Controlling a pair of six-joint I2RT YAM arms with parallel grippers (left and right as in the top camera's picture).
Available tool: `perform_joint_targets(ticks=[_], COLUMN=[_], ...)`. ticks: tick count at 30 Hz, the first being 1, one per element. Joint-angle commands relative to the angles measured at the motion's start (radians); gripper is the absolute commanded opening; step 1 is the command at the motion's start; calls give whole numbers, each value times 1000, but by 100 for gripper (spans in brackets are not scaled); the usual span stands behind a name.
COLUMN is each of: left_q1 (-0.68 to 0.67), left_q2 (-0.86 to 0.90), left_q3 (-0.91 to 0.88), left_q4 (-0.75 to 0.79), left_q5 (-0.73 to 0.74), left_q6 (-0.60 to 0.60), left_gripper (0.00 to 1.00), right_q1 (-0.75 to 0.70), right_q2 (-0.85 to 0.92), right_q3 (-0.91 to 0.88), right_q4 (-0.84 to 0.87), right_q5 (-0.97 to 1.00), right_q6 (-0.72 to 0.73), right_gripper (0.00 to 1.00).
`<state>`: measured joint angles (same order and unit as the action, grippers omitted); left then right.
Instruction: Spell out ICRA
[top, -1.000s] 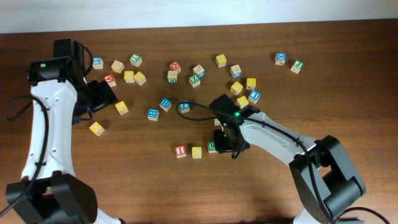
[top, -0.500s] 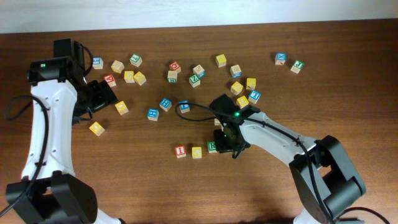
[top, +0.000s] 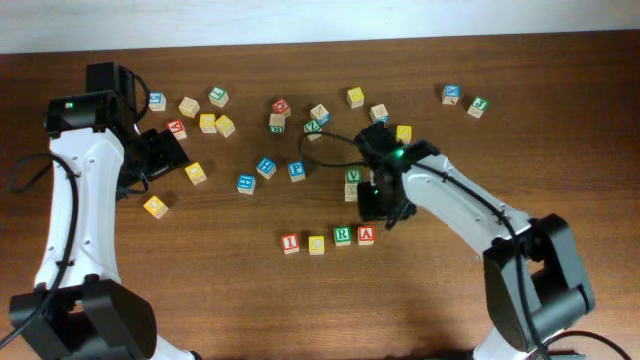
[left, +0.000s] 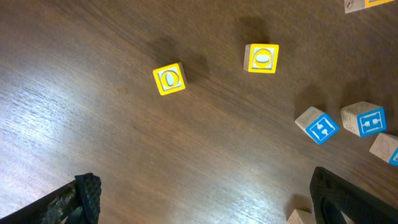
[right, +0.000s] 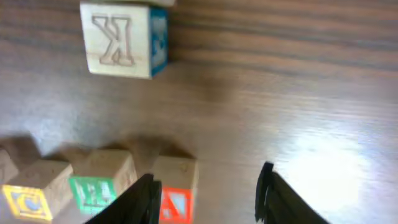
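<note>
At bench (top: 200, 300) centre, four small wooden letter cubes (top: 342, 236) read I-C-R-A. Right pincer (right: 208, 199) part open, empty, beside red-lettered wooden A cube (right: 176, 190); sideways drift could knock it askew.

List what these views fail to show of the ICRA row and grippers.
Right wrist: A cube blurred and cut by the bottom edge; I cube's letter outside the frame.
Overhead: right gripper fingers hidden under its wrist.
Left wrist: left gripper fingers cropped at the bottom corners.
</note>
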<state>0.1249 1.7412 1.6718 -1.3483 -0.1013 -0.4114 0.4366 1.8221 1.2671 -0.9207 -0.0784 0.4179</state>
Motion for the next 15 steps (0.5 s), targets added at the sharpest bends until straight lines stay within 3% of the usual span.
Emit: perform_joint_targets(ticks=[1, 3, 5, 8, 12, 15], left_q1=[4, 4, 5, 4, 4, 4], left_q2=[-1, -1, -1, -1, -1, -1], left_q3=[2, 2, 2, 2, 2, 2], left_q4=[1, 1, 1, 1, 1, 1], left_q5=[3, 3, 3, 3, 3, 3], left_q6=[-2, -2, -2, -2, -2, -2], left_gripper=[99, 99, 99, 99, 99, 99], right_q1=[-60, -91, -64, 48, 257, 349], right_q2=[2, 2, 2, 2, 4, 20], right_q3=[182, 288, 320, 319, 270, 203], right_q4=[-175, -337, -449, -432, -283, -128], right_q5=[5, -37, -246, -254, -56, -17], right_q6=[-22, -52, -179, -159, 124, 254], right_gripper=[42, 42, 43, 46, 46, 45])
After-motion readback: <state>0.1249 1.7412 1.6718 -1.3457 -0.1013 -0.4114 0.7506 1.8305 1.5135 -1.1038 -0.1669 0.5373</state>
